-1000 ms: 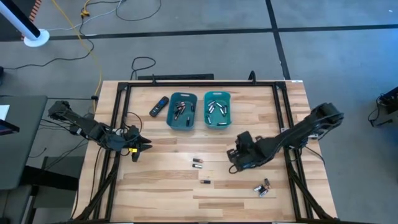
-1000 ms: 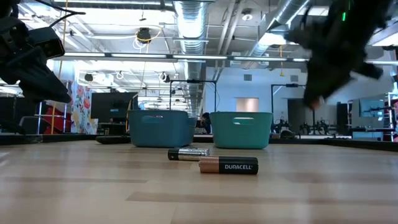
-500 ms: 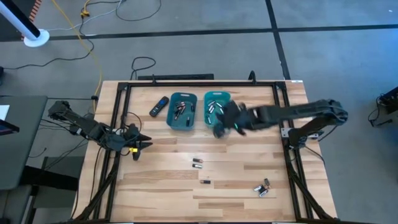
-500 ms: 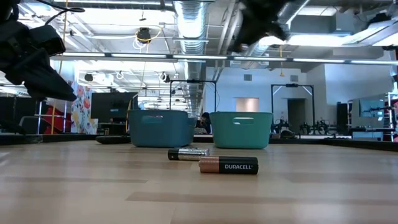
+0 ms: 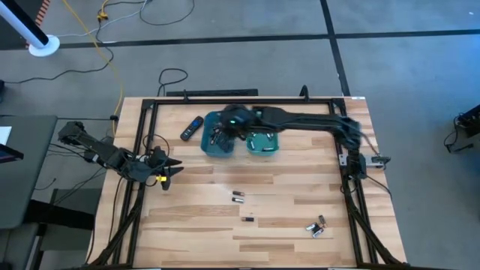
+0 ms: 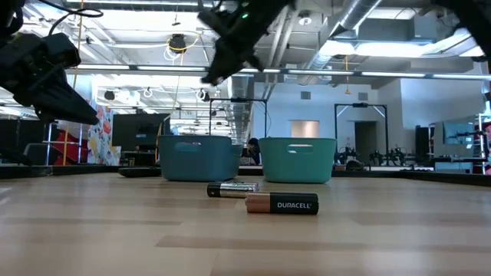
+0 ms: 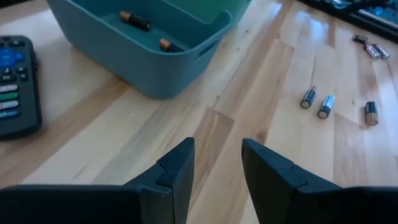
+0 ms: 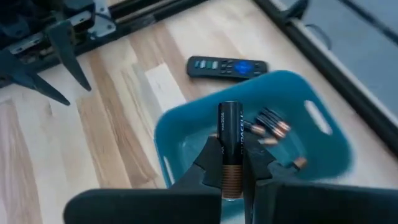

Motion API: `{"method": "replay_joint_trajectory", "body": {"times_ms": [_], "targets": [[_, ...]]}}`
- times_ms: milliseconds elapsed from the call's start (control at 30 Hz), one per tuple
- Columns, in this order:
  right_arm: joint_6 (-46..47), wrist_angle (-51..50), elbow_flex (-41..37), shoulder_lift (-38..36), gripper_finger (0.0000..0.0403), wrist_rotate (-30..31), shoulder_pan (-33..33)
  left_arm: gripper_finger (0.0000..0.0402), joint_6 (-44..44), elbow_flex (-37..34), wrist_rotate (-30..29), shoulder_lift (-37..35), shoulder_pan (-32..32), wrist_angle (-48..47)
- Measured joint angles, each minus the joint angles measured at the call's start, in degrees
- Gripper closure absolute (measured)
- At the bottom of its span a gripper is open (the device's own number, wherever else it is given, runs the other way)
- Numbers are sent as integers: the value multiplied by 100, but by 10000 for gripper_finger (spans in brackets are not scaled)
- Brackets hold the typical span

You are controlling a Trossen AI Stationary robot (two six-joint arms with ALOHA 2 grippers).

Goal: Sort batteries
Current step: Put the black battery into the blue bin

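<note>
Two teal bins stood side by side near the far edge of the table (image 5: 300,195), and the left-hand bin (image 5: 218,136) serves as the landmark. The right gripper (image 8: 231,167) hung directly above that bin, its fingers clamped on a dark battery with a copper end (image 8: 230,148), which stood lengthwise between the pads with its black end pointing past the fingertips. Below it, inside the bin, lay several more dark, copper-tipped cells (image 8: 272,127). Just beside the bin on its right, the second bin (image 5: 262,133) held silvery cells. A black remote (image 5: 192,127) lay just to the bin's left. Nearer the front of the table, well apart from the bin, lay a pair of loose batteries (image 5: 238,196), a single cell (image 5: 248,219), and a small cluster (image 5: 316,226) toward the right corner. The left gripper (image 7: 216,163) waited over the table's left side, away from the bin, fingers apart and holding nothing.
</note>
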Motion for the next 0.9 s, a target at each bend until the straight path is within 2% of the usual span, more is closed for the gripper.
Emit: {"method": "replay_joint_trajectory", "body": {"times_ms": [200, 367, 600, 900], "targets": [[-280, -447, 1335, 1158, 384, -497, -209, 274, -295, 0, -2, 0, 0, -19], [-325, -971, 2015, 1995, 384, -913, -393, 274, -260, 0, -4, 0, 0, -59], [-376, -1500, 2364, 2648, 384, -1072, -547, 274, -258, 0, -14, 0, 0, -60], [-562, -1588, 2371, 2753, 384, -1103, -665, 274, -255, 0, -15, 0, 0, -60]]}}
